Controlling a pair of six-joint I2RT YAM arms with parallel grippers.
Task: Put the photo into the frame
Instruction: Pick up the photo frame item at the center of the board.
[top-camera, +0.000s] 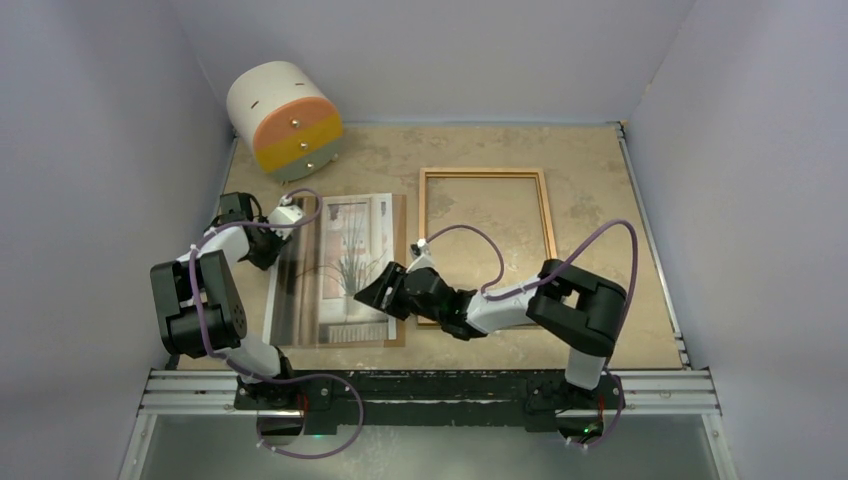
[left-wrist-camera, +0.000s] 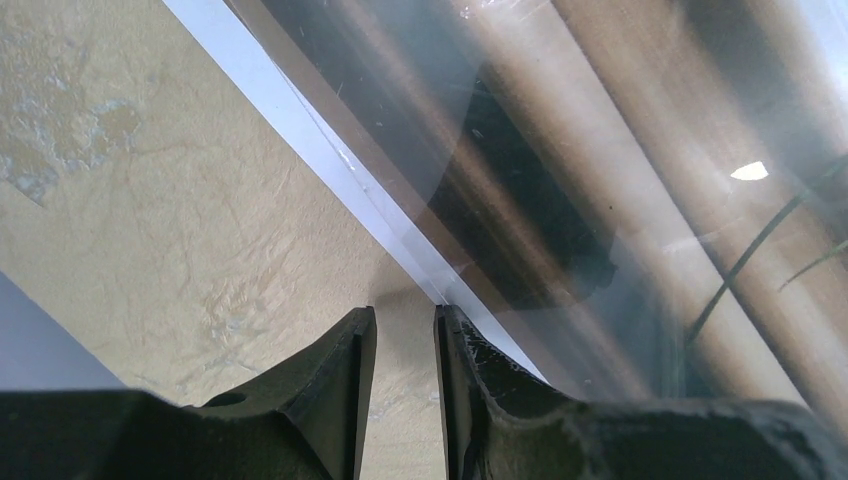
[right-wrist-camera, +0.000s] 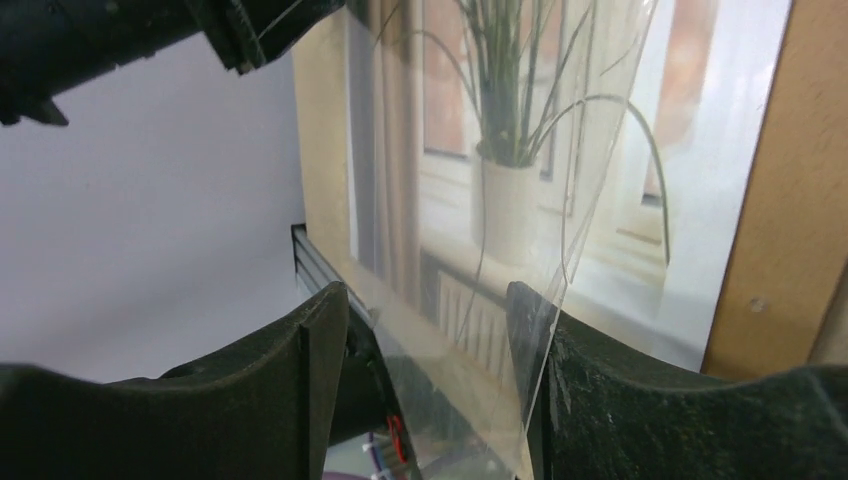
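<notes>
Nearest the overhead camera: both arm bases, on the rail at the near edge of the table (top-camera: 600, 180). Left gripper (top-camera: 290, 213): reaches to the far-left corner of a clear pane (top-camera: 295, 290) but does not grip it. Pane: hangs tilted over the left part of the photo (top-camera: 360, 240). Photo: lies face up on a brown backing board (top-camera: 401, 230), left of centre, plant picture showing. Right gripper (top-camera: 368, 290): sits at the pane's near-right edge, above the photo. Frame (top-camera: 484, 172): lies flat just right of the board, apart from it, with bare table showing inside its rim. Stands in the far-left corner: a round white box with an orange and yellow face (top-camera: 285, 120).

Left wrist view. Fingers (left-wrist-camera: 350, 345): drawn close, with only a narrow slit between them. Pane's pale edge: runs behind the right-hand finger, not pinched. Left of it: tan table.

Right wrist view. Fingers (right-wrist-camera: 320, 330): spread wide, clamping nothing. Pane's corner: sits between them, its edge touching the right-hand one. Beyond: the photo's potted plant, with the board's brown margin along its right side
</notes>
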